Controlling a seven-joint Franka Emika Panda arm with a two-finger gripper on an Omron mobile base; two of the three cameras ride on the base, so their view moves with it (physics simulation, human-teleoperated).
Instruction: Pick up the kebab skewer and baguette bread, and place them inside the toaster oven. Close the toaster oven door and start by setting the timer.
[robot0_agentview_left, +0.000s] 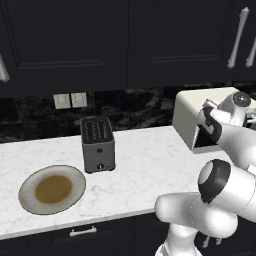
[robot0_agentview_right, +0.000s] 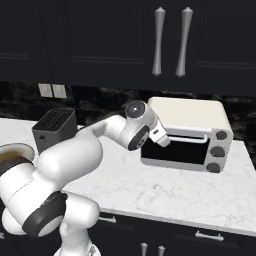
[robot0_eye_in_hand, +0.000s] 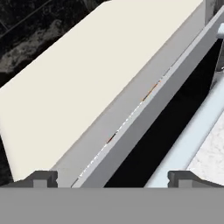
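My gripper (robot0_eye_in_hand: 112, 177), jaws spread wide and empty, hovers just above the toaster oven door (robot0_agentview_right: 175, 151), which looks almost shut on the cream-white toaster oven (robot0_agentview_right: 187, 114) at the back of the marble counter (robot0_agentview_right: 165, 190). I'd push squarely on the silver bar handle (robot0_agentview_right: 186, 137) to seat it. The dark glass is flat, the oven top smooth and rounded; the ceramic plate (robot0_agentview_left: 30, 192) sits bare.

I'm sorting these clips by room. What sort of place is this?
A kitchen, rendered: a white marble counter under dark cabinets, with a toaster oven, a slot toaster and a plate.
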